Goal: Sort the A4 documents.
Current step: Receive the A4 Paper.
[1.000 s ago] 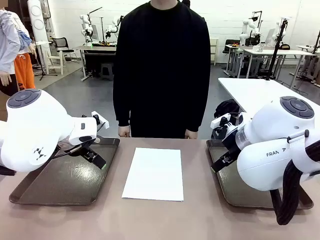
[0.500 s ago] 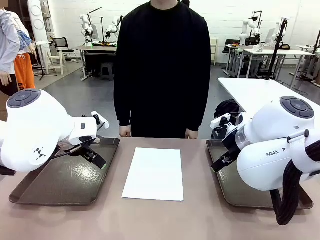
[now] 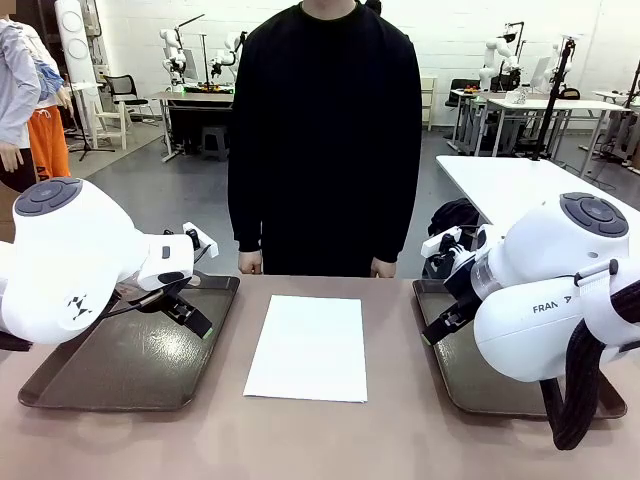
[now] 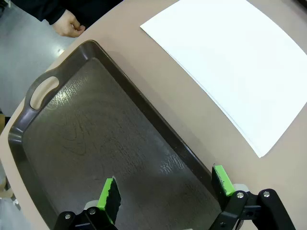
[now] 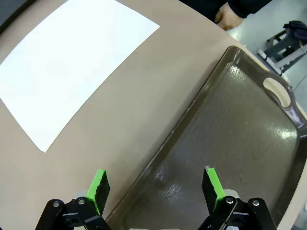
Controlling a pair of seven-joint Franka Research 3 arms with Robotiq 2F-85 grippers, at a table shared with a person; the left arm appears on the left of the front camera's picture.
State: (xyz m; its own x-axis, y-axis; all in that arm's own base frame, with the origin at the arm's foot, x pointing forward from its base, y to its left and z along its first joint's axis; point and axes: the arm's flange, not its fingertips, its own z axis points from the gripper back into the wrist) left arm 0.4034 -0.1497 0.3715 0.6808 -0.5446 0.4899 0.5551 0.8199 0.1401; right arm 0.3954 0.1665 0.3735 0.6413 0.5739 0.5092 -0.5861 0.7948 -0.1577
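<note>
The papers lie flat on the table, between the left tray and the right tray. My left gripper and right gripper hang wide open, one over each tray — both hold nothing. I can read "FRAN" on my right arm.

Front across table, wrists overlooking documents

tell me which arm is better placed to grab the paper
Right, narrowly: the right gripper is open and straddles the inner rim of the right tray, nearer the A4 documents. The left gripper is open too, but sits over the left tray.
</note>
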